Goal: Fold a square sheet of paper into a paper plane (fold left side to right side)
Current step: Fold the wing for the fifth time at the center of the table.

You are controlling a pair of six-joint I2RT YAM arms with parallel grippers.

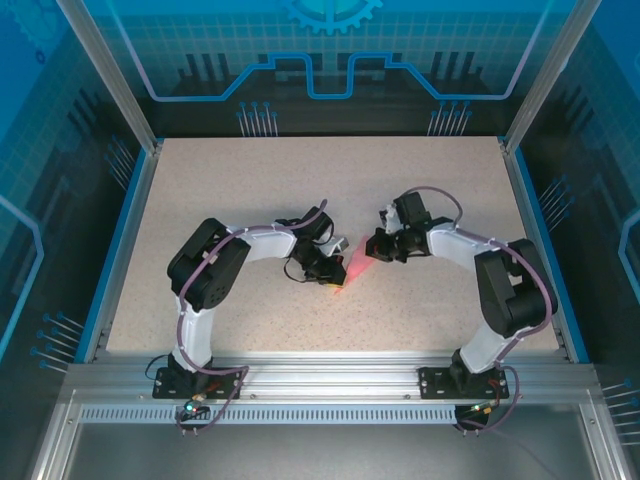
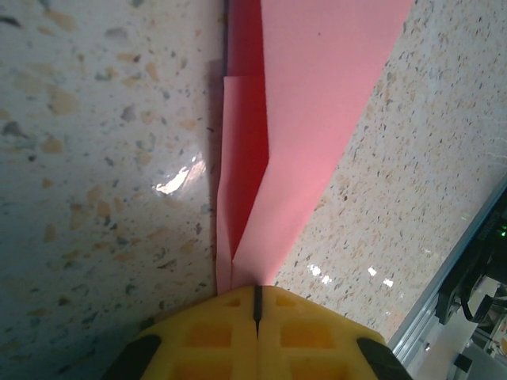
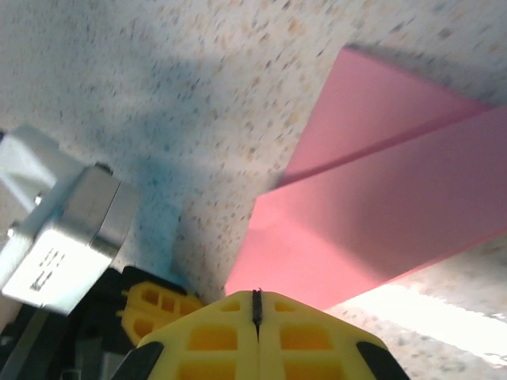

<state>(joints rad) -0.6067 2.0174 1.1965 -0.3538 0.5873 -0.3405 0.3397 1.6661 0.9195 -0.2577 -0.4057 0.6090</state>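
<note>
Left gripper: yellow fingers pressed together with only a hairline seam between them, pinching the narrow end of the pink paper plane. Beyond the fingers we see its folded layers widen over the speckled table. Right gripper: likewise closed, but empty, above the folded paper. From above, we note both arms bent inward at the elbows, wrists close together mid-table, grippers facing each other with the paper between them.
</note>
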